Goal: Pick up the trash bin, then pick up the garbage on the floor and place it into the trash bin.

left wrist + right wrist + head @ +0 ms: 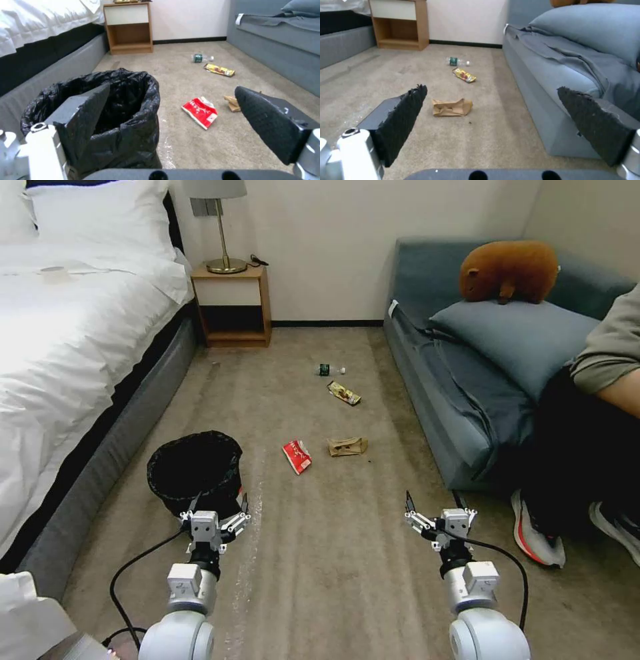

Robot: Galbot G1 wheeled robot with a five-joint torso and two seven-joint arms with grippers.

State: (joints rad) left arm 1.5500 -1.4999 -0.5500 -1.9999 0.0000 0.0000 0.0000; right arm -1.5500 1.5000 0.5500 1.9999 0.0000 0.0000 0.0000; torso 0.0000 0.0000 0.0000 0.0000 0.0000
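Our left hand (219, 505) hovers spread wide and empty just at the near rim of the trash bin (195, 468), one finger (87, 110) in front of the black bag liner in the left wrist view. Our right hand (439, 508) hangs equally wide open and empty over bare floor (333, 553), close to the front corner of the blue-grey sofa (440, 400).

The bin stands upright on the carpet beside the bed (73, 353). Just to its right lies a red-and-white packet (297, 457), and near that a crumpled brown paper bag (347, 447). Farther off toward the wall we see a gold-brown snack wrapper (344, 393) and, just beyond it, a small bottle (329, 370) on its side with a green label. All four pieces of litter lie apart from one another. A wooden nightstand (233, 307) stands against the far wall.
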